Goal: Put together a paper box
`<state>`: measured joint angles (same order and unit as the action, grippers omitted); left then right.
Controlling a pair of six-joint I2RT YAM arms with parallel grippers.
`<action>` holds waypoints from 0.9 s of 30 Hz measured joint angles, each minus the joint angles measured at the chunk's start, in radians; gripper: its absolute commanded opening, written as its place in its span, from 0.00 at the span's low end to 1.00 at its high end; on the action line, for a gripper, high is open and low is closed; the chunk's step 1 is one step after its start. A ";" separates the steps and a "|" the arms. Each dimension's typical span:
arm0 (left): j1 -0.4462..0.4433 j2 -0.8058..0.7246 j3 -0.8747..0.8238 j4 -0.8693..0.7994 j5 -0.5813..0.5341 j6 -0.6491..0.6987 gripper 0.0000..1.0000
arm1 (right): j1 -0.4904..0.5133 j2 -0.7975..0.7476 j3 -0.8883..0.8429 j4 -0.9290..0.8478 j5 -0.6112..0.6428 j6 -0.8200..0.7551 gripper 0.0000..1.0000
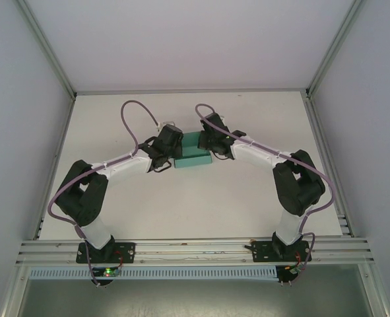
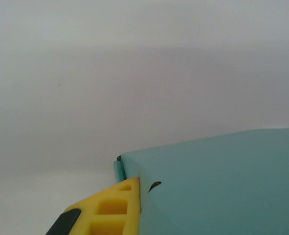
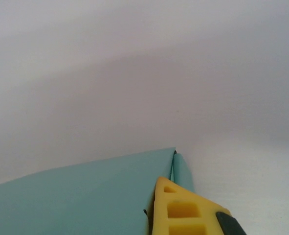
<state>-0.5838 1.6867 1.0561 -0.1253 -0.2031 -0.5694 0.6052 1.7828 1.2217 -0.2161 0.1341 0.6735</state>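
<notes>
Paper box: the paper box (image 1: 193,157) is a small teal-green rectangle of thin card. It is held up off the white surface (image 1: 181,205) just above the middle of the overhead view, between the two hands.
Box shape: from above it reads as a folded, low rectangular body, not a spread-out sheet. No loose flaps fan out around it.
Box close up, left wrist view: a broad teal panel fills the lower right. A narrow side strip stands just beside its corner, and a small dark notch shows at the fold.
Box close up, right wrist view: the same kind of broad panel fills the lower left, again with a thin side strip at its corner.
Left hand: the left hand (image 1: 173,150) is closed at the box's left end. One yellow finger (image 2: 116,208) presses against the card. Its partner is hidden behind the panel, so it appears to pinch the card wall.
Right hand: the right hand (image 1: 208,144) is closed at the box's upper right end. Its one visible yellow finger (image 3: 181,210) lies against the card in the same way, so this too is likely a pinch.
Progress: the main folds look done and the box holds its shape.
Left to do: probably seating the end strips or tabs. Whether the ends are fully tucked cannot be told, because the hands cover them.
Surroundings: both arms bend inward from their bases at the bottom of the overhead view.
</notes>
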 measured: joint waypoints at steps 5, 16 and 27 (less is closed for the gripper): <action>-0.019 -0.056 -0.092 0.057 0.016 0.008 0.06 | 0.049 -0.100 -0.173 0.116 0.050 -0.068 0.05; -0.050 -0.154 -0.212 0.016 0.131 0.007 0.53 | 0.145 -0.241 -0.396 0.320 0.171 -0.179 0.05; -0.052 -0.442 -0.224 -0.117 0.168 -0.056 1.00 | 0.182 -0.259 -0.504 0.480 0.227 -0.180 0.05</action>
<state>-0.6357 1.2449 0.8326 -0.2424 -0.0349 -0.6254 0.7876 1.5238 0.7181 0.2638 0.3611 0.4931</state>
